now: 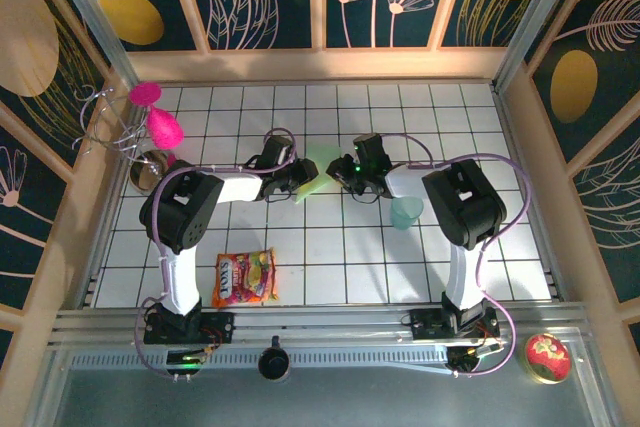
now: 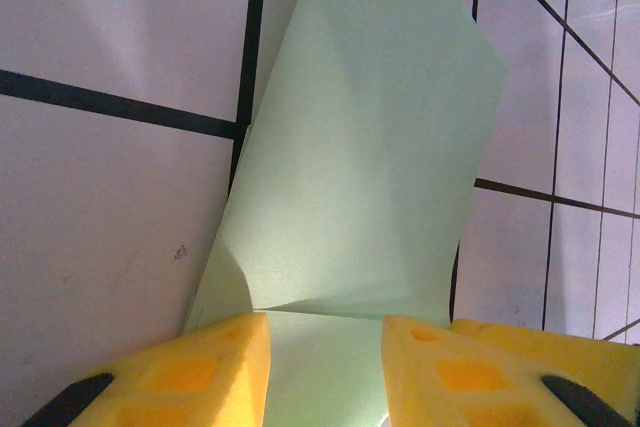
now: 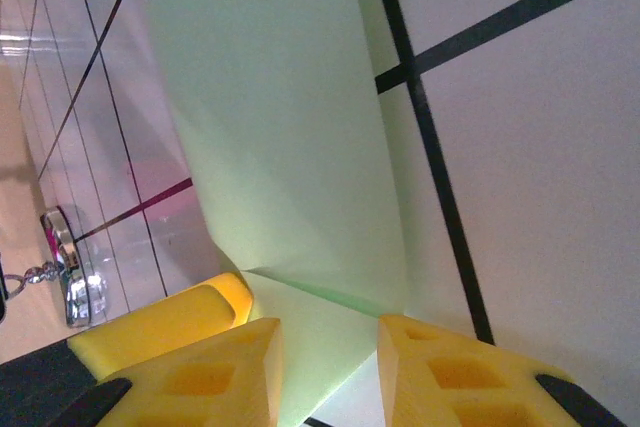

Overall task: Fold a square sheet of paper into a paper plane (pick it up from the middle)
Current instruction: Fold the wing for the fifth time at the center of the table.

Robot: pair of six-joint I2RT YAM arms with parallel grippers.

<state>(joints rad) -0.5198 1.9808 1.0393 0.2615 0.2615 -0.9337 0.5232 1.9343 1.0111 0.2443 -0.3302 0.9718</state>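
The square sheet of paper (image 1: 322, 164) is pale mint green and lies mid-table, buckled up between my two grippers. My left gripper (image 1: 301, 185) reaches it from the left and my right gripper (image 1: 346, 174) from the right. In the left wrist view the paper (image 2: 370, 147) rises in a curved hump beyond the left gripper (image 2: 325, 372), whose yellow fingers (image 2: 200, 367) stand apart with paper running between them. The right wrist view has the paper (image 3: 280, 127) curling up ahead of the right gripper (image 3: 330, 377), jaws apart over a paper flap. No paper plane shape is formed.
A translucent teal cup (image 1: 406, 212) stands just right of the right gripper. A candy bag (image 1: 245, 277) lies near the left arm's base. Pink objects (image 1: 165, 127) and a metal bowl (image 1: 150, 169) sit at the left wall. A red tin (image 1: 547, 357) rests off the table, bottom right.
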